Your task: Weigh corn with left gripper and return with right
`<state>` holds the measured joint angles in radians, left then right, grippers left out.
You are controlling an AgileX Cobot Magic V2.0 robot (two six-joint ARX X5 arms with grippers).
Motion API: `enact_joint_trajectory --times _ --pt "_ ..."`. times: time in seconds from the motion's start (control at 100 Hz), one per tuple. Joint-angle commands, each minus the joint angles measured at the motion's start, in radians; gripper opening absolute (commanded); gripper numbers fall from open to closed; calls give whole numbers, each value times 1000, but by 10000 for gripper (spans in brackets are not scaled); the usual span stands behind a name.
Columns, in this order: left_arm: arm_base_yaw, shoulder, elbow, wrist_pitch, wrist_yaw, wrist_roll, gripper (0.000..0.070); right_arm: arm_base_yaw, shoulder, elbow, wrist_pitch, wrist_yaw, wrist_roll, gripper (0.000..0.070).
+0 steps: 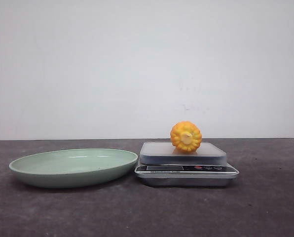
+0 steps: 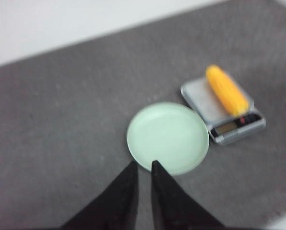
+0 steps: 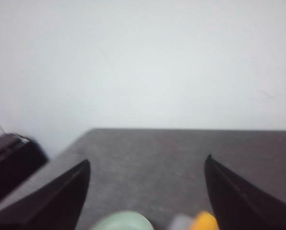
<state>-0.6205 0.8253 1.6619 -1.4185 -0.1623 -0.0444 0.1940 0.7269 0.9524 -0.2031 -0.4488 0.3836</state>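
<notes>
The corn (image 1: 186,137) lies on the platform of a silver kitchen scale (image 1: 186,168), its pale cut end facing the front camera. In the left wrist view the corn (image 2: 226,90) shows as a long orange-yellow cob on the scale (image 2: 223,112). The empty green plate (image 1: 73,166) sits left of the scale. My left gripper (image 2: 143,164) is high above the table near the plate's edge (image 2: 168,138), its fingers nearly together and empty. My right gripper (image 3: 148,160) is open and empty, above the table; the plate (image 3: 121,221) and corn (image 3: 204,221) are blurred low between its fingers. Neither gripper shows in the front view.
The dark grey table (image 1: 147,212) meets a white wall behind. A dark object (image 3: 11,163) sits at one side of the right wrist view.
</notes>
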Motion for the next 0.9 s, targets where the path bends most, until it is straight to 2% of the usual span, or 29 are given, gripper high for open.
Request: enact_joint_trajectory --times 0.0,0.13,0.27,0.41,0.65,0.89 --pt "-8 5 16 66 45 6 0 45 55 19 55 22 56 448" --pt "-8 4 14 136 110 7 0 179 173 29 95 145 50 448" --pt "-8 2 14 142 111 17 0 322 334 59 90 293 10 450" --pt "-8 2 14 137 111 42 0 409 515 126 40 447 -7 451" --pt "-8 0 14 130 112 44 0 425 784 254 -95 458 8 453" --pt "-8 -11 14 126 144 44 0 422 930 273 -201 502 41 452"
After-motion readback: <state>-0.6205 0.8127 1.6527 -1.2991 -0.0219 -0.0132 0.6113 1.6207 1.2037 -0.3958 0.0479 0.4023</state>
